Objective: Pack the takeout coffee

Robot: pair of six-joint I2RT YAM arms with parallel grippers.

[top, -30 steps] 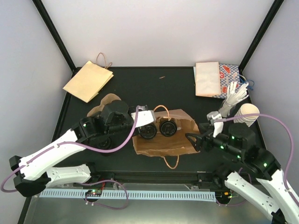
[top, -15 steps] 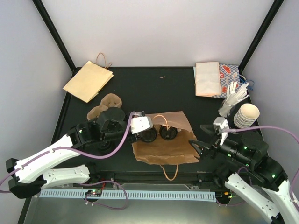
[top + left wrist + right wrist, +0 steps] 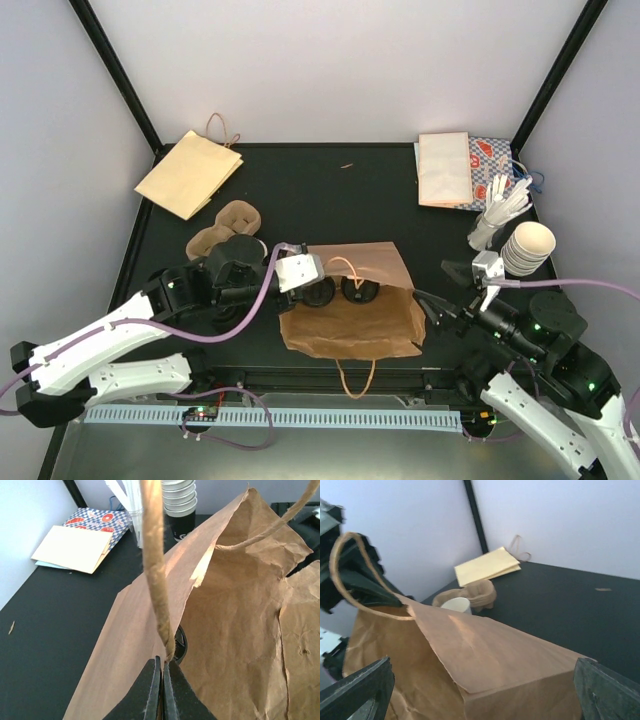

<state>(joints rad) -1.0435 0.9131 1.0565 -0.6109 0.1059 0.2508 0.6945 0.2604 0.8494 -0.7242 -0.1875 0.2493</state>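
A black table [image 3: 330,190] boxed in by pale walls is seen from above, with the two arms entering at the bottom of the top view. Between them, in the lower middle of the frame, a brown paper bag [image 3: 350,320] is held. The left hand [image 3: 162,677] is clamped tight on the bag's twisted paper handle [image 3: 154,580]. The right hand [image 3: 430,282] is spread wide and empty just beside the bag's right edge, and no contact can be seen. Compared with a second ago, the bag has been drawn toward the bottom of the frame with its handle side raised, and the right hand has been raised a little. From this it is judged that the bag is being stood up and opened, and that the packing itself is not yet done. The takeout coffee [image 3: 456,605], a small white cup, is made out only in the right wrist view, left of centre behind the bag's upper edge and close against the brown cup carrier [image 3: 222,228]. Whether it sits in the carrier or beside it cannot be told, and in the top view it is hidden under the left arm. Two dark round shapes [image 3: 318,291] at the bag's mouth cannot be identified. Farther back, a stack of cups [image 3: 527,247] is seen at the right edge and a flat bag [image 3: 190,172] at the upper left.
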